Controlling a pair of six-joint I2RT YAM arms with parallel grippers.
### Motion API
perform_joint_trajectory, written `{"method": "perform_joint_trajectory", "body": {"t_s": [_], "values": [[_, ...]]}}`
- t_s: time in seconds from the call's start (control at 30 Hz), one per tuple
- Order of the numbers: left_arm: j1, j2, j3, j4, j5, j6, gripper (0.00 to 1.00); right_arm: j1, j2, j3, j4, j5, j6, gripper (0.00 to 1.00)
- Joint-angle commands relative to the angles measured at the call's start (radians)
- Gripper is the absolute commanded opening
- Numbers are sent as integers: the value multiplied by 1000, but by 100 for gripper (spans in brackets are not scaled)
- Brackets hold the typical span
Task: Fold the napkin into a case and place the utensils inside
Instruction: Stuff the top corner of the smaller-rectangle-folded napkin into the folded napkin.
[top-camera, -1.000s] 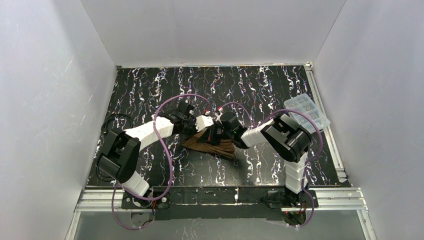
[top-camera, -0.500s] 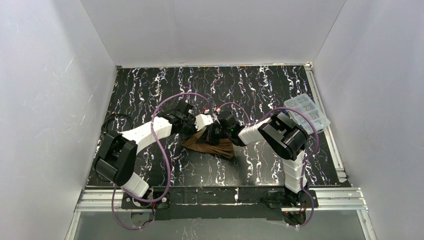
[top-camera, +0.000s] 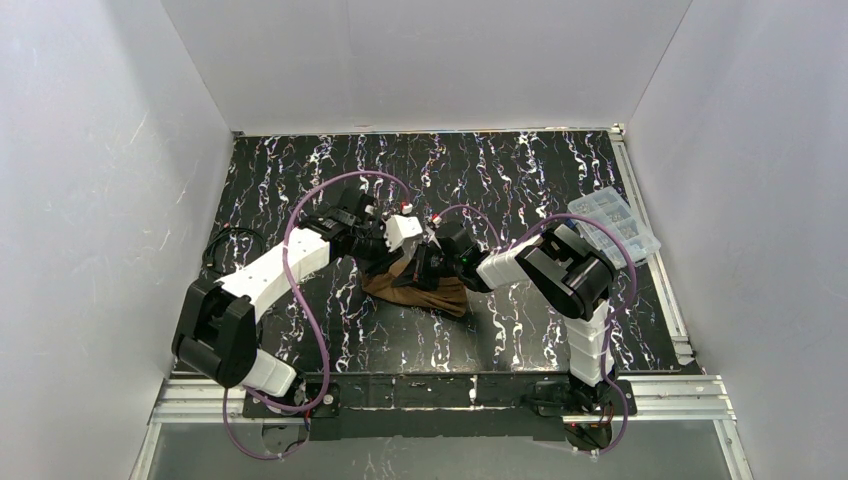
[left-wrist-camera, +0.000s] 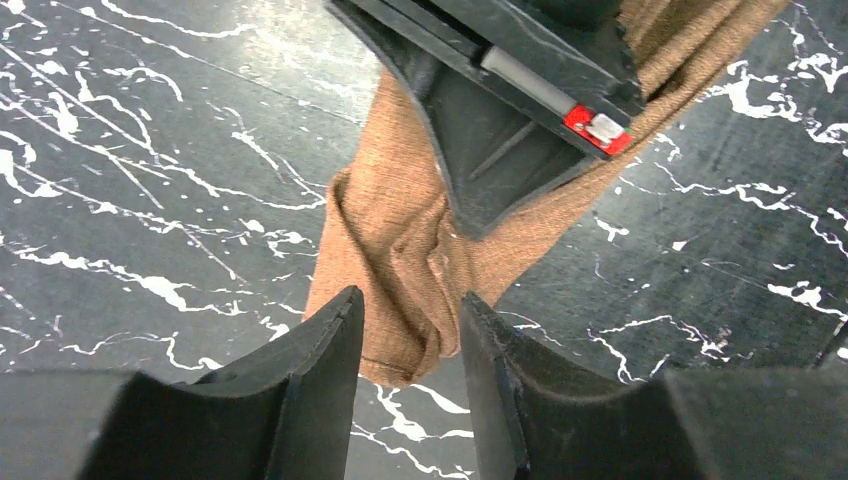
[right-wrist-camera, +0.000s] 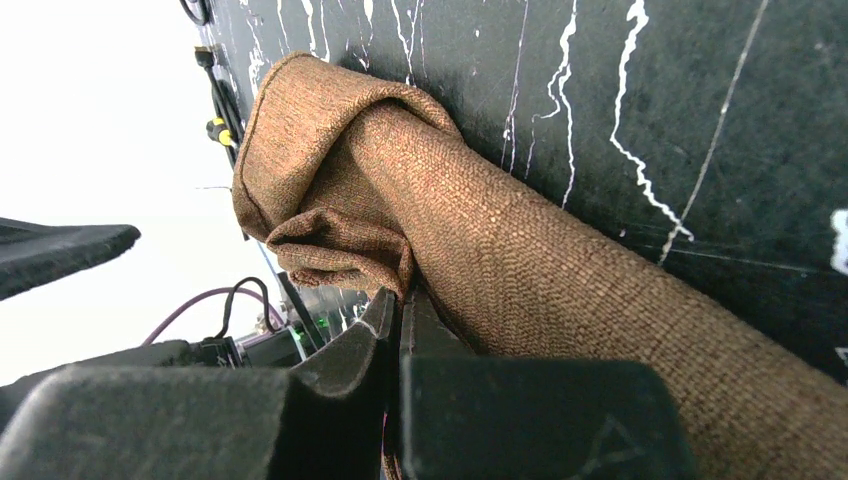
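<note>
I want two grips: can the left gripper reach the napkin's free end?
Probably yes: the left gripper hangs open over that napkin end; the right gripper pinches farther along.

Top view: the left jaws and right jaws cover the upper part of the napkin (top-camera: 422, 297) at frame centre. Contents of the clear box (top-camera: 613, 222) at right are too small to identify. Left wrist view: the right jaws mask the napkin at upper centre; the cloth runs off the top edge. Right wrist view: the napkin continues past the right and bottom edges. The inside of its folds is concealed in every view.
</note>
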Motion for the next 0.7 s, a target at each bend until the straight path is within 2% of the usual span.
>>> {"method": "perform_joint_trajectory", "body": {"t_s": [0.0, 0.13, 0.23, 0.43, 0.53, 0.67], "values": [[-10, -24, -34, -40, 75, 36, 40, 3, 54, -22, -123, 8, -18, 1], [-30, -22, -98, 4, 72, 106, 28, 4, 58, -33, -98, -3, -4, 1], [-49, -21, -143, 82, 8, 132, 24, 4, 56, -35, -84, -10, 0, 1], [-77, 13, -183, 259, -148, 142, 22, 4, 51, -52, -26, -30, 14, 1], [-81, 22, -184, 306, -191, 138, 18, 5, 41, -69, -8, -35, 13, 1], [-92, 27, -205, 328, -220, 150, 17, 5, 35, -88, 20, -40, 18, 1]]}}
